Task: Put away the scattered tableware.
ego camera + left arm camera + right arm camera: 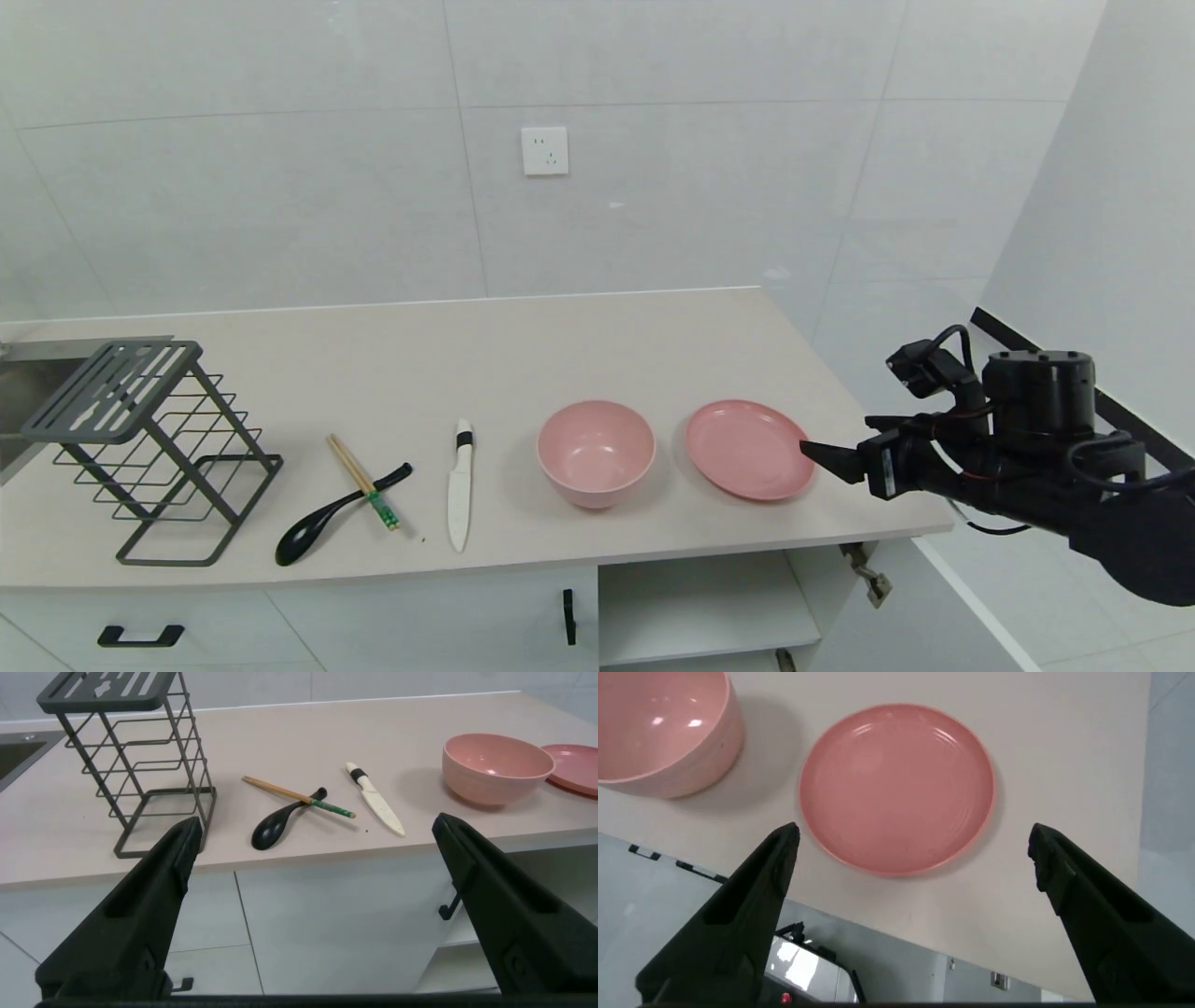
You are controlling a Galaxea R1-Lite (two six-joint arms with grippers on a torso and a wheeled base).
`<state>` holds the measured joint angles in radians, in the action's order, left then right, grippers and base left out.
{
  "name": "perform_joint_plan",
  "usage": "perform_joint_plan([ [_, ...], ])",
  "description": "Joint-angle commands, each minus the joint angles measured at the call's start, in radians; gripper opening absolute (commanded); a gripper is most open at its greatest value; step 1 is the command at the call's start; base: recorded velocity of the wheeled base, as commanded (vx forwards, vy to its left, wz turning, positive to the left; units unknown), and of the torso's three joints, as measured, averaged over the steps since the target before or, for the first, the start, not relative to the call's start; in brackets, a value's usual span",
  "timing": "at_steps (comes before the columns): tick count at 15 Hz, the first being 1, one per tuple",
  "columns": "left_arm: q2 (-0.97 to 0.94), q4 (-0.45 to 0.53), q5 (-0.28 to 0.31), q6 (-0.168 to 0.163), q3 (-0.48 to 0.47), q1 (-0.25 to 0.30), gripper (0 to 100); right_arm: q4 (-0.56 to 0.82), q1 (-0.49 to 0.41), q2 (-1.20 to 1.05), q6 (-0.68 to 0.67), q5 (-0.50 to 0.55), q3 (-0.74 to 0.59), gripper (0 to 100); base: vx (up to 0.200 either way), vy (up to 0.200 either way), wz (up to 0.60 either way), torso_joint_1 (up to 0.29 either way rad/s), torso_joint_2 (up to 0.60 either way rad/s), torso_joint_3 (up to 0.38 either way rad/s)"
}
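Observation:
A pink plate (747, 449) (896, 786) lies near the counter's right end, with a pink bowl (596, 453) (659, 728) (497, 766) to its left. Further left lie a white knife (459, 485) (376, 799), a black spoon (331, 515) (280, 824) and a pair of chopsticks (364, 482) (297, 796) crossing the spoon. My right gripper (834, 446) (913, 838) hangs open just off the plate's right rim, over the counter's front corner. My left gripper (318, 824) is open, held well above the counter's front edge and facing the spoon and knife.
A dark wire rack (149, 439) (140, 756) stands at the counter's left end, beside a sink (19, 383). Under the counter a cupboard shelf (700, 597) lies open, its door (934, 607) swung out at the right. The back of the counter is bare.

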<state>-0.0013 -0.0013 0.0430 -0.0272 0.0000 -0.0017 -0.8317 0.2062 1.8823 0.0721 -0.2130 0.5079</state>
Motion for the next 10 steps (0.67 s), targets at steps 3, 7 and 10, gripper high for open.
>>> perform_joint_plan([
  [3, 0.001, 0.0, 0.0, 0.0, 0.0, 0.0, 100, 0.0, -0.001, 0.073, 0.0, 0.0, 0.027, 100, 0.0, 0.0, 0.0, 0.0, 0.0, 0.0],
  [7, 0.001, 0.0, 0.0, 0.0, 0.0, 0.0, 100, 0.0, -0.025, 0.179, 0.0, 0.0, 0.109, 100, 0.0, 0.0, 0.0, 0.0, 0.0, 0.0],
  [10, 0.001, 0.0, 0.0, 0.0, 0.0, 0.0, 100, 0.0, -0.025, 0.228, 0.002, 0.0, 0.139, 100, 0.0, 0.0, 0.0, 0.0, 0.0, 0.0],
])
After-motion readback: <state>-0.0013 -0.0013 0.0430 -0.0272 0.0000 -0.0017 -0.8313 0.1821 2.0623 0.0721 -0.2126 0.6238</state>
